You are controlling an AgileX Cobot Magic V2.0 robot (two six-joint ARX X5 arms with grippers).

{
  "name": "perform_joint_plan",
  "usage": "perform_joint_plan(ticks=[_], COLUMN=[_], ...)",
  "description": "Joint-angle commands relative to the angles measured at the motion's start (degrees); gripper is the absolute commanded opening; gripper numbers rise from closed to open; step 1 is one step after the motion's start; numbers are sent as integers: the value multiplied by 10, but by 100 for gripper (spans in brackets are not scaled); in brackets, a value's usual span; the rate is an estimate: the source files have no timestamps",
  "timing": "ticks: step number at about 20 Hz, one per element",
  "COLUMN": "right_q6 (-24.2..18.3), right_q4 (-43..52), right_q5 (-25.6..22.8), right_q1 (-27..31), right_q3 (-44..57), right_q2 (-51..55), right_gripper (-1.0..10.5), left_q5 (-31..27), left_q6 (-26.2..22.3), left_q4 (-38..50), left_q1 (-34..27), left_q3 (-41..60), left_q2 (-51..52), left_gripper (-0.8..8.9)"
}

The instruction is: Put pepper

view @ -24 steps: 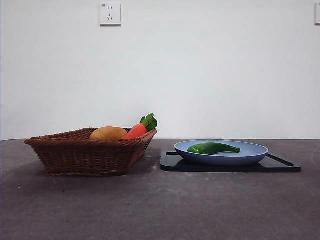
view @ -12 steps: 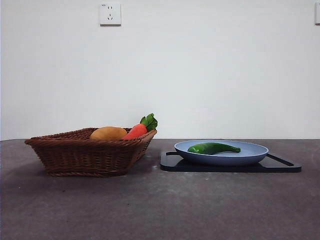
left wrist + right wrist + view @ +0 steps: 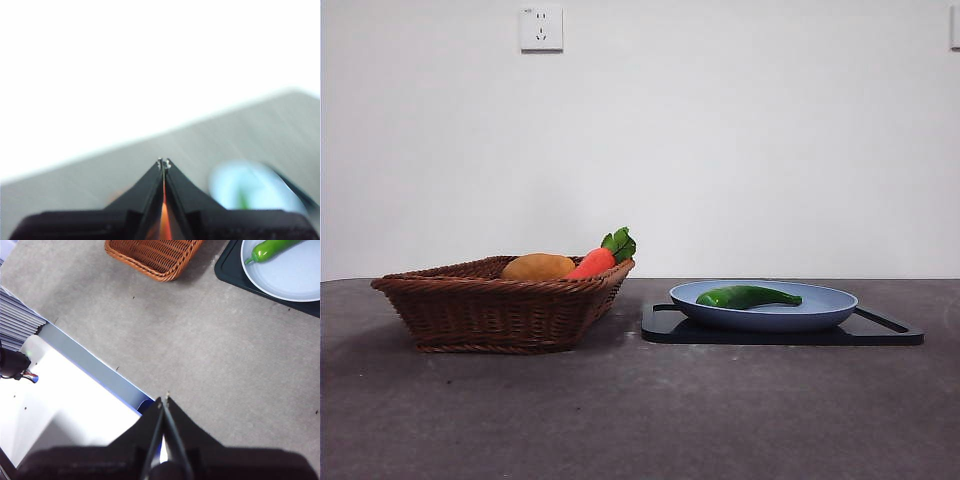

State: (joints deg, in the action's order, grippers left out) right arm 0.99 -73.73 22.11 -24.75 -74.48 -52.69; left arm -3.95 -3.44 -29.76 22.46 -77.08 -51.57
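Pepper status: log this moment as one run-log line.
pepper: lying in blue plate | plate on black tray | left tool: shut, empty | right tool: shut, empty, away from pepper

My left wrist view is blurred: the blue plate [image 3: 255, 187] at lower right is a smear. In my right wrist view, the top edge cuts off the basket [image 3: 155, 255] and pepper [image 3: 272, 249].

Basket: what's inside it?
The basket holds a carrot with green leaves and a rounded tan item, both poking above the rim. Anything lower is hidden by the wicker wall.
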Motion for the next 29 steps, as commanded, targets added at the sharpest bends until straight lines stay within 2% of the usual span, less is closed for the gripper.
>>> perform_joint_plan(ticks=[1, 4, 7, 14, 21, 26, 29], right_q6=[-5, -5, -5, -5, -5, -5, -5], right_q4=[3, 4, 3, 4, 4, 3, 3], right_q5=[1, 1, 1, 1, 1, 1, 1], right_q1=[-3, -3, -3, -3, -3, -3, -3], right_q3=[-11, -11, -11, -11, -11, -11, -11], right_q2=[-4, -4, -4, -4, -4, -4, -4], right_gripper=[11, 11, 11, 11, 11, 11, 11], left_q5=[-1, -5, -5, -4, -5, -5, -5], left_q6=[-11, -12, -13, 3, 41, 52, 59], left_q4=[107, 222, 281, 293, 292, 292, 263], left_q1=[-52, -116, -163, -192, -192, -192, -192], left_q3=[81, 226, 358, 592, 721, 765, 767], left_q2=[60, 162, 250, 410, 499, 499, 499], left_gripper=[8, 8, 8, 8, 8, 8, 8])
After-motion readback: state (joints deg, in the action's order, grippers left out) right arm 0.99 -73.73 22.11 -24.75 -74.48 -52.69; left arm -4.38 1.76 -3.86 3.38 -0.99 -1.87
